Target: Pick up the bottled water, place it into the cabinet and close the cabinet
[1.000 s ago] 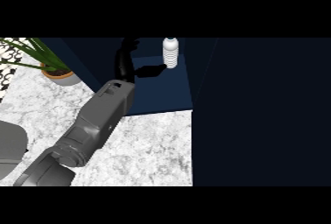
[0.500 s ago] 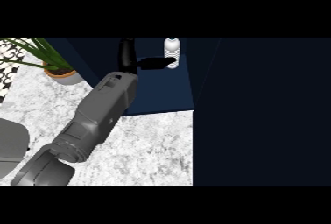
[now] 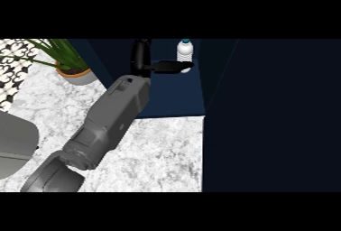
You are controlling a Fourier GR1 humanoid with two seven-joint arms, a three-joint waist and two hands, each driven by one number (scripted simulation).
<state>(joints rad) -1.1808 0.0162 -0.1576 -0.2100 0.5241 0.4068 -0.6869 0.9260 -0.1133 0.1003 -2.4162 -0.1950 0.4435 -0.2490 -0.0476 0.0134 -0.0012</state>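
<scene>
Now left hand uncurled, thumb touching upright bottled water inside cabinet; arm reached further in.

one grey forearm extends diagonally from lower left toward the upper middle; its black hand shows straight fingers and a thumb pointing right

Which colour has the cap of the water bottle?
Blue, on the water bottle; head view shows it.

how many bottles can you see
1: the bottle stands upright inside the cabinet, by the hand. The dark door at right may hide others.
</scene>
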